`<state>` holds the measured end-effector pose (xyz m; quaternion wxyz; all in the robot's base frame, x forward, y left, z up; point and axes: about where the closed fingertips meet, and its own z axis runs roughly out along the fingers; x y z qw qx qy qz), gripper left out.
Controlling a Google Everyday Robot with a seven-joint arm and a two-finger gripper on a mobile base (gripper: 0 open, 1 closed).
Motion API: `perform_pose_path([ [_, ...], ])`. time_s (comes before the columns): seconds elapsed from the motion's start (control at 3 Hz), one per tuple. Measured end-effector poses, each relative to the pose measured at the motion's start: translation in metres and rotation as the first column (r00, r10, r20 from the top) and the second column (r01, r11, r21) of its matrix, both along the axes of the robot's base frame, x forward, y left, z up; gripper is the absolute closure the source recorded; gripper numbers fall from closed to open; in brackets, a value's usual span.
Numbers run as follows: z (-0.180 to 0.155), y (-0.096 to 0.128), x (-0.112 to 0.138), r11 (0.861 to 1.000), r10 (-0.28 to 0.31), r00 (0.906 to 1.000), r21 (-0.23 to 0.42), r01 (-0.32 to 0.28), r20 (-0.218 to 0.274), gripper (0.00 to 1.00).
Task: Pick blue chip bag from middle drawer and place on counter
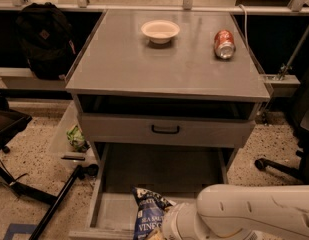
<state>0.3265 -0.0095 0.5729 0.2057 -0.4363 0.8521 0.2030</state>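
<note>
Middle drawer (111, 211) stands pulled out beneath the counter (119, 64). Blue chip bag (148, 215) is upright over the drawer's front edge, clamped at its lower right by the gripper (156, 233). Red soda can (224, 43) lies on the counter, right side

Tool (156, 232) low, arm (254, 213) from right

The broad matte grey counter (144, 69) carried 2 things, well apart: a shallow white bowl (160, 30) near the back and a red soda can (224, 44) on its side at right. The gripper (155, 234) hung well below.
</note>
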Motion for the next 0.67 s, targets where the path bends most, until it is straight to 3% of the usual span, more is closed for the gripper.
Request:
perform_pose_path([
  [0.33,0.018,0.005,0.013,1.0,-0.014,0.9986,0.011,0.014,0.051,1.0],
  [0.67,0.051,0.017,0.029,1.0,-0.011,0.9898,0.014,0.009,0.142,1.0],
])
